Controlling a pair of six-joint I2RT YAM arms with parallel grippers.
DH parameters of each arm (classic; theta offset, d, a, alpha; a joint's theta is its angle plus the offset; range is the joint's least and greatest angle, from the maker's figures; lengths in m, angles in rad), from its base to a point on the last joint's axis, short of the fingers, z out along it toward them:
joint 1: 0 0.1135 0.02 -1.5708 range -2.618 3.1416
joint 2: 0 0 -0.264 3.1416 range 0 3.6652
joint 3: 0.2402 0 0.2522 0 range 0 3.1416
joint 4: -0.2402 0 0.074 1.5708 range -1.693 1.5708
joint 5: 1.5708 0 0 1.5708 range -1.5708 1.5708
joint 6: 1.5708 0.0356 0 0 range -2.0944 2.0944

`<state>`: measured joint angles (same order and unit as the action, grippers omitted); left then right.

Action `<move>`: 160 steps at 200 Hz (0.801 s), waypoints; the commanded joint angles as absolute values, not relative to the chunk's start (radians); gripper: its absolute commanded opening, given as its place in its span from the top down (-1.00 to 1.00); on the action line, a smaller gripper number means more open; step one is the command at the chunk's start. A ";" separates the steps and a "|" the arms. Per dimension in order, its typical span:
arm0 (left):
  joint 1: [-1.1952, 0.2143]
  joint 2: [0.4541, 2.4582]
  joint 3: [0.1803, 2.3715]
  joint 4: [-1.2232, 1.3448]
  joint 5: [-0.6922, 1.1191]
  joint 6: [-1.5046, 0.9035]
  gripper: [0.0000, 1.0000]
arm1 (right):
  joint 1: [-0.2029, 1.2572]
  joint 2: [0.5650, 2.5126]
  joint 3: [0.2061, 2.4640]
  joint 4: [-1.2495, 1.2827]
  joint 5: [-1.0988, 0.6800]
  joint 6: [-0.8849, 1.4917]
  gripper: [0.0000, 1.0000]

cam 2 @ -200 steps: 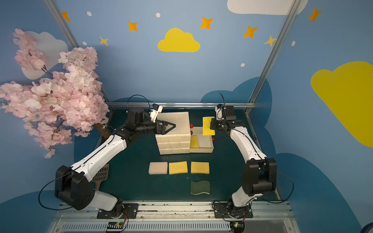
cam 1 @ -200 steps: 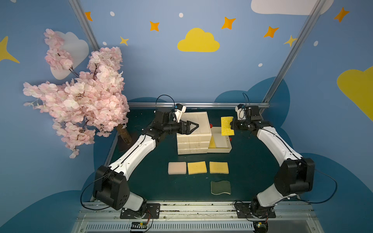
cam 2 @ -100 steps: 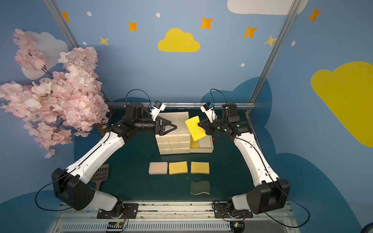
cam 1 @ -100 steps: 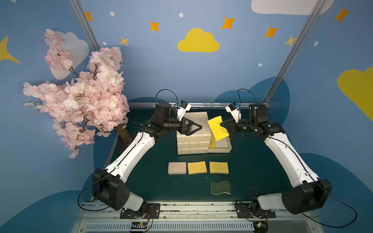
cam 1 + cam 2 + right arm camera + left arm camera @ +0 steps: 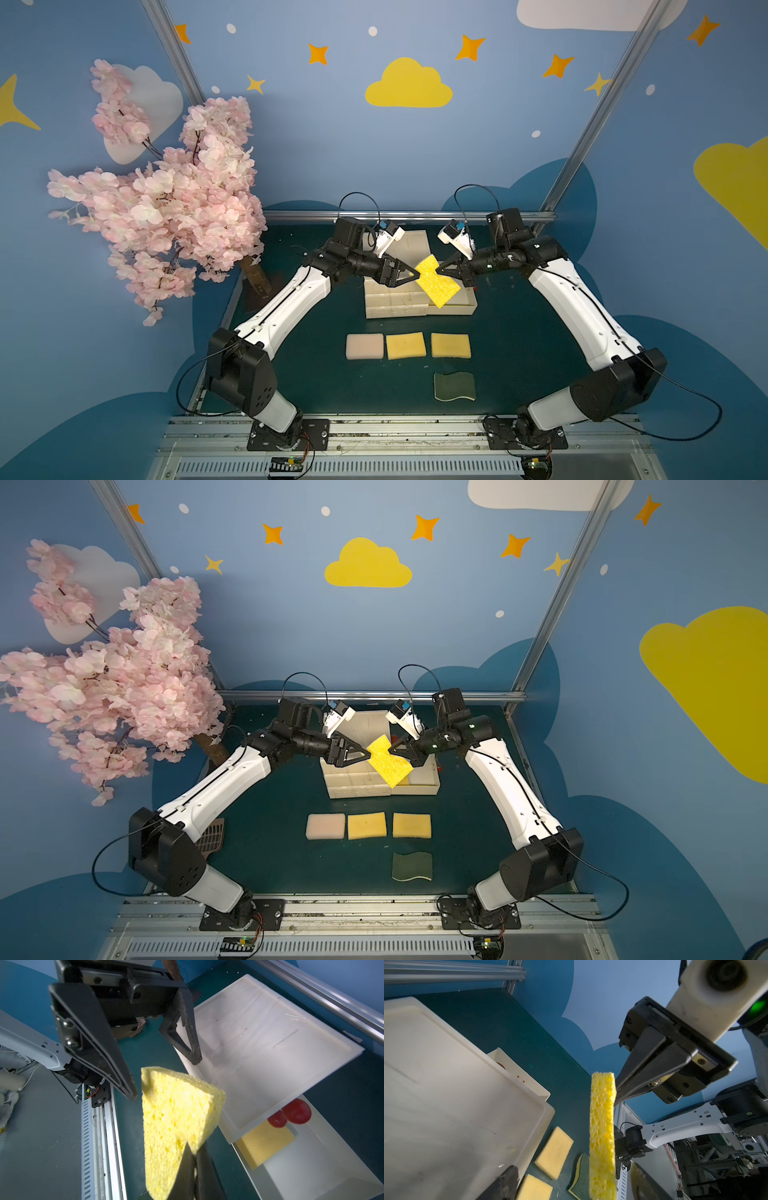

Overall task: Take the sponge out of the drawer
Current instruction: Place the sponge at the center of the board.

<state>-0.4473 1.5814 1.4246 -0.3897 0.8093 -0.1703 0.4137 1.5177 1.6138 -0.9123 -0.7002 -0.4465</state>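
Blue painted wall (image 5: 374, 166) w/ flat yellow clouds & stars. Below it a dark green matte tabletop (image 5: 316, 374), and a fluffy pink blossom tree (image 5: 166, 208) off to my left.

Mid-table sits a boxy white plastic drawer unit (image 5: 395, 307) w/ a smooth flat top. Its side drawer (image 5: 311, 1157) stands open.

My right gripper (image 5: 441, 272) is pinched tight on one edge of the bright yellow rectangular sponge (image 5: 436, 282), which is coarse & full of pores. It hangs tilted in the air over the unit & drawer, clear of both.

My left gripper (image 5: 413, 275) faces it, black wedge-shaped fingers (image 5: 93, 1043) spread, w/ the sponge's far corner right at the tips. Touching or not, can't tell.

In the drawer lie a flat pale-yellow fine-grained sponge (image 5: 268, 1142) & two glossy red round items (image 5: 297, 1110), partly under the unit's top.

Nearer my bases there's a row of foam rectangles: one pinkish pad (image 5: 364, 346) & two yellow pads (image 5: 406, 345). Closer still is a wavy-edged dark green scouring pad (image 5: 454, 386) w/ pale backing.
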 commanded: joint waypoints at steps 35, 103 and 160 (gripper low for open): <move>-0.453 1.612 1.483 -0.437 0.800 -0.136 -0.38 | 0.457 1.565 1.694 -1.015 -0.673 -0.506 1.00; -0.463 1.649 1.519 -0.502 0.798 -0.115 0.90 | 0.474 1.593 1.760 -1.017 -0.664 -0.525 1.00; -0.468 1.578 1.440 -0.432 0.715 -0.191 0.95 | 0.466 1.503 1.603 -0.647 -0.391 -0.298 0.02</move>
<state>-0.4652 1.6329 1.4860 -0.4553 0.7700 -0.1471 0.4679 1.5745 1.6833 -0.8848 -0.5560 -0.4416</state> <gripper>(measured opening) 0.051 0.429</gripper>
